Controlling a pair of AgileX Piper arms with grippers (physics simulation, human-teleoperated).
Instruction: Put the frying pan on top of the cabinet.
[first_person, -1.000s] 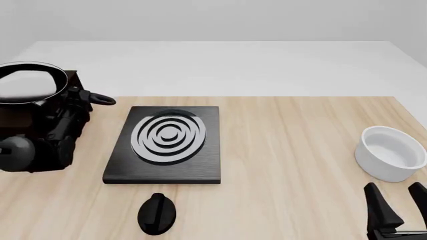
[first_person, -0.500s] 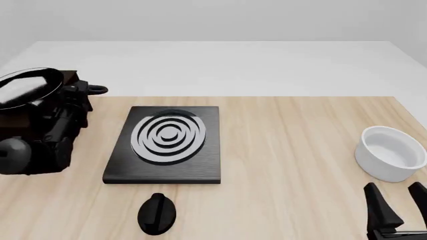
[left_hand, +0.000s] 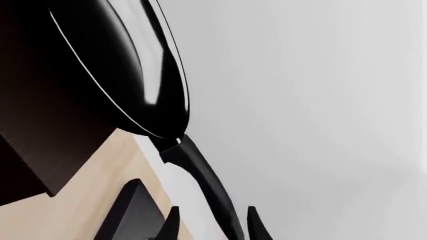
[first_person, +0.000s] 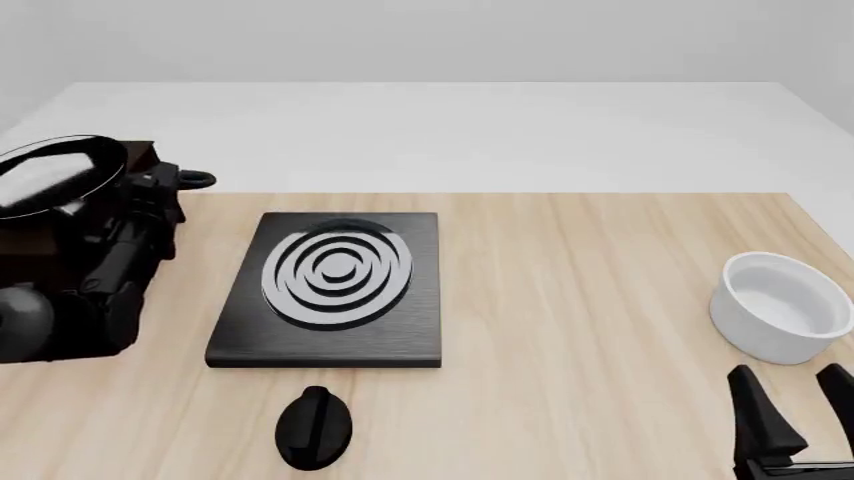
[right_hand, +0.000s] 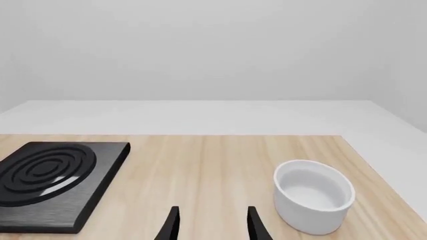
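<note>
The frying pan (first_person: 51, 175), black with a pale inside, lies tilted on the dark brown cabinet (first_person: 30, 245) at the table's far left. Its handle points right and ends in a ring (first_person: 198, 179). My left gripper (first_person: 154, 188) is at the handle. In the left wrist view the pan (left_hand: 120, 75) hangs over the cabinet (left_hand: 40, 150), and the handle (left_hand: 207, 190) runs between the spread fingers of my left gripper (left_hand: 213, 225), with a gap on either side. My right gripper (first_person: 798, 415) is open and empty at the front right, also shown in the right wrist view (right_hand: 212, 222).
A black square stove plate (first_person: 334, 285) with grey rings lies left of centre, also in the right wrist view (right_hand: 47, 175). A black knob (first_person: 314, 428) sits in front of it. A white bowl (first_person: 781, 305) stands near the right edge, just beyond my right gripper, also in the right wrist view (right_hand: 313, 195).
The pan went from level to tilted and shifted left over the cabinet. Since then the left arm's rear part has sunk slightly. The right arm has not moved.
</note>
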